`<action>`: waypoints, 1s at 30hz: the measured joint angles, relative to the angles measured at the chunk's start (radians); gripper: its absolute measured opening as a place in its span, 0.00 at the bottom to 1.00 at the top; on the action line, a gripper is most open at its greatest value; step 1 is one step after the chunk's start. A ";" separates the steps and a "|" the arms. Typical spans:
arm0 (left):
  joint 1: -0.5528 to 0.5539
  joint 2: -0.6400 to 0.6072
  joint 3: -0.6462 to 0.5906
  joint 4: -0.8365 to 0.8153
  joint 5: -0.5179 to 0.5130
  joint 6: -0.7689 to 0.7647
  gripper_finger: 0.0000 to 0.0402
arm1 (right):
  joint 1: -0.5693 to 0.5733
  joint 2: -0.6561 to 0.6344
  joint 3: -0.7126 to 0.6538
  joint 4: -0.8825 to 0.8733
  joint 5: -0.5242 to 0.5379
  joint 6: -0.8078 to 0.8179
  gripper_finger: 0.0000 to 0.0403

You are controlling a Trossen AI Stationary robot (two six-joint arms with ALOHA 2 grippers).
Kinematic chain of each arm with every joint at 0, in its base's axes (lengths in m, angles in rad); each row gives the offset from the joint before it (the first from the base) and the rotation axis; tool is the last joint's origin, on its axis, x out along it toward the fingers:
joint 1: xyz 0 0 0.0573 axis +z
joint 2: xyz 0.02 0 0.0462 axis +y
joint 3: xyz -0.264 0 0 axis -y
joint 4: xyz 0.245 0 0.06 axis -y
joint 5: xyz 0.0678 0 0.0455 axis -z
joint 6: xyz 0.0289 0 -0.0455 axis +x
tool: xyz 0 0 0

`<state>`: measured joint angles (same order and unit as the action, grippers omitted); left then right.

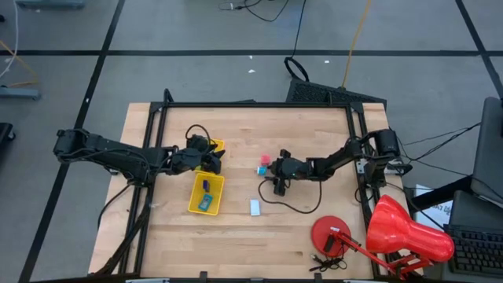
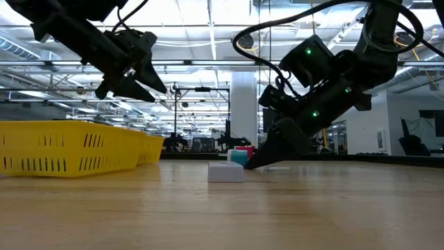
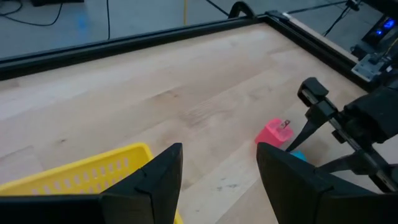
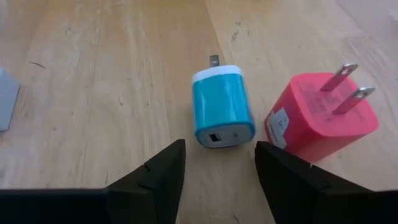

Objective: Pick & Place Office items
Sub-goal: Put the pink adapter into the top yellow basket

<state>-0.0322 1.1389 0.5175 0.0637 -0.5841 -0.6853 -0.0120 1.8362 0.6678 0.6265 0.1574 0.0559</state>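
Right end effector [image 4: 217,171] hovers partly open and empty, lined up on the teal charger [image 4: 222,107] lying flat, pink charger [image 4: 320,115] beside it.

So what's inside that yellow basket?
From above, the yellow basket holds a small blue piece and a teal-green piece. The left hand covers a second basket behind it, hiding anything there.

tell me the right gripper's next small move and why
Probably ease forward so its open fingers straddle the teal charger: the right gripper sits low just short of it, roughly lined up, while the pink charger lies close beside.
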 joint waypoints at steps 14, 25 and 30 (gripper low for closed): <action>0.000 0.000 0.000 0.027 -0.001 -0.004 0.52 | 0.015 0.001 -0.001 0.127 0.056 0.003 0.47; 0.000 0.000 0.000 0.046 0.000 -0.003 0.52 | 0.021 0.000 0.000 0.199 0.117 -0.071 0.47; 0.000 0.000 0.000 0.046 0.038 -0.003 0.52 | 0.020 -0.016 0.000 0.186 0.230 -0.103 0.47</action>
<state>-0.0322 1.1389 0.5175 0.1095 -0.5460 -0.6885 0.0084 1.8203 0.6674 0.8123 0.3871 -0.0467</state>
